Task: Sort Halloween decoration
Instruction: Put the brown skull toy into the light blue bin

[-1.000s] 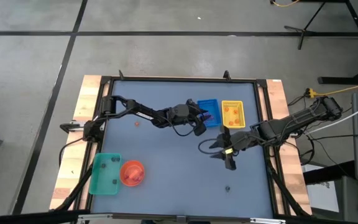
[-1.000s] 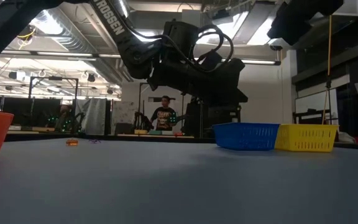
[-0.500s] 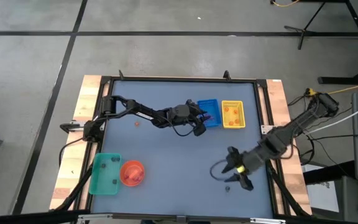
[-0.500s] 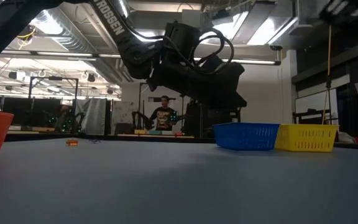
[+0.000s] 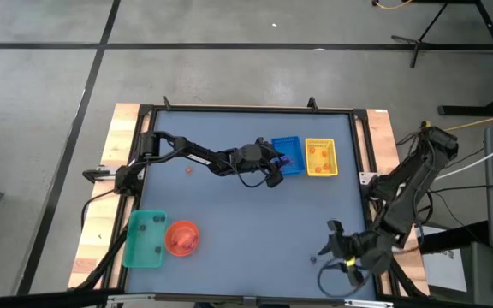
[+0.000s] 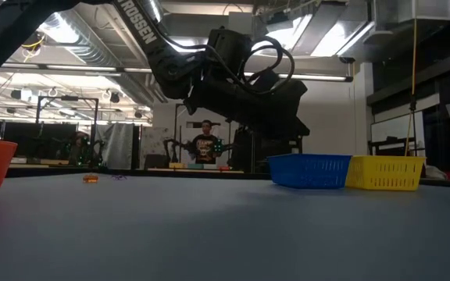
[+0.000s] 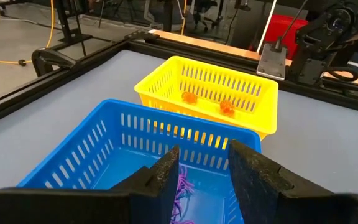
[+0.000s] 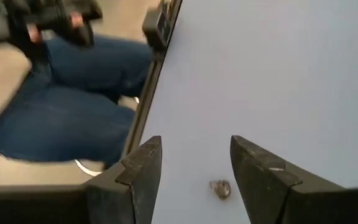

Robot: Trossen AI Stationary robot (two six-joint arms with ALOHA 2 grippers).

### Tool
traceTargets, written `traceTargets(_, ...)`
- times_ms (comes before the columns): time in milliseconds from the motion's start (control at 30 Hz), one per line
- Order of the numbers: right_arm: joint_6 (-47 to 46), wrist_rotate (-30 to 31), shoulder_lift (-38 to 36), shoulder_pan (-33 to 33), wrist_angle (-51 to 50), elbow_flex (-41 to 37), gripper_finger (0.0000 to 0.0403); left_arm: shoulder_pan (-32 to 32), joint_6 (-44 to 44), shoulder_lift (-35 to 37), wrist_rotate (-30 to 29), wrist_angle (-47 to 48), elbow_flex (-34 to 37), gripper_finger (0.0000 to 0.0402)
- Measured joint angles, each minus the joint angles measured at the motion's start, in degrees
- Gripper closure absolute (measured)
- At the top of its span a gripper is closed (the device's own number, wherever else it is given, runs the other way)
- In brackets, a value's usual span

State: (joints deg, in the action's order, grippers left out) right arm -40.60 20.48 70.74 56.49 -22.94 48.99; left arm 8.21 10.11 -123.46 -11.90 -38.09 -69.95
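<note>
My left gripper [image 7: 204, 155] hangs open over the blue tray [image 5: 288, 156], a little above its rim; purple decoration pieces [image 7: 182, 190] lie on the tray floor below it. The yellow tray [image 5: 320, 157] beside it holds orange pieces [image 7: 189, 98]. My right gripper [image 5: 328, 252] stands open above the table near the near right corner, its fingers on either side of a small dark grey piece [image 8: 219, 188] lying on the table, apart from it. One orange piece [image 5: 188, 168] lies loose at the far left.
A green tray [image 5: 144, 239] with dark pieces and a round orange bowl [image 5: 181, 237] stand at the near left. A person's legs [image 8: 61, 106] show just beyond the table's near edge [image 8: 151, 68]. The table's middle [image 5: 246, 222] is bare.
My right gripper has swung from the middle right of the table toward the near edge, sinking a little and turning, and now stands over the dark grey piece. Its fingers stay open.
</note>
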Motion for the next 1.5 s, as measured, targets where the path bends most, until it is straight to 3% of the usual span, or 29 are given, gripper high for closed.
traceTargets(567,0.33,-0.05,18.49,1.25,0.02,-0.02,0.0214,0.00,-0.02,0.00,0.00,-0.07,-0.01,0.0278)
traceTargets(1500,0.36,1.87,24.06,1.25,0.66,-0.02,0.0214,-0.02,0.00,0.00,-0.02,-0.05,0.00,0.0278)
